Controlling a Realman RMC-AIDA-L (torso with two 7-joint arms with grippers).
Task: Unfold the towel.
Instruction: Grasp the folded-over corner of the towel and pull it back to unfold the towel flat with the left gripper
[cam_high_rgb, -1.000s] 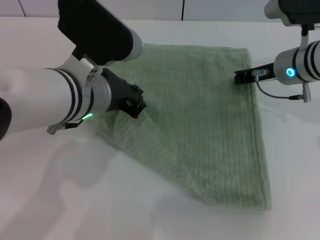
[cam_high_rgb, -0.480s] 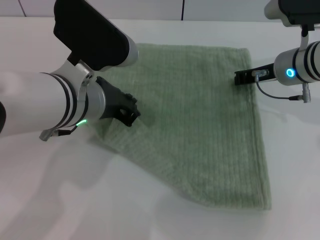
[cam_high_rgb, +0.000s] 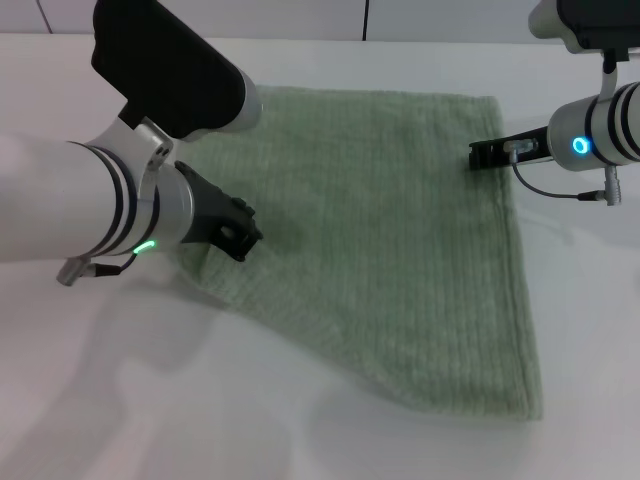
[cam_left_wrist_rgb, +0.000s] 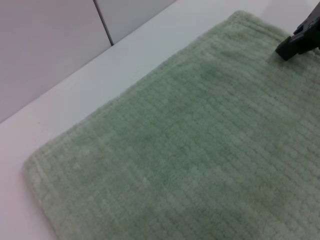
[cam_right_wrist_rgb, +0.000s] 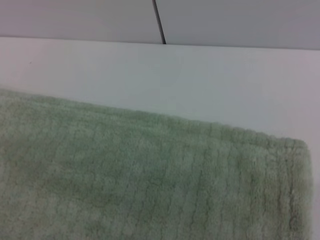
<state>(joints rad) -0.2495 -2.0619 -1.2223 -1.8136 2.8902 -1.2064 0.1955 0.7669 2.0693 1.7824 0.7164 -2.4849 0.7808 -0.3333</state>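
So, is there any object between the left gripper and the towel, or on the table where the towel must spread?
Nothing visible. The left gripper is already at the towel, at its left edge; the table beside it shows only bare white surface.

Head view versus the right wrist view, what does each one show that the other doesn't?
Only the head view shows both arms: the left gripper at the towel's left edge, the right gripper at its right edge, and most of the towel's outline. The right wrist view shows one hemmed corner close up. Both show the green towel on the white table.
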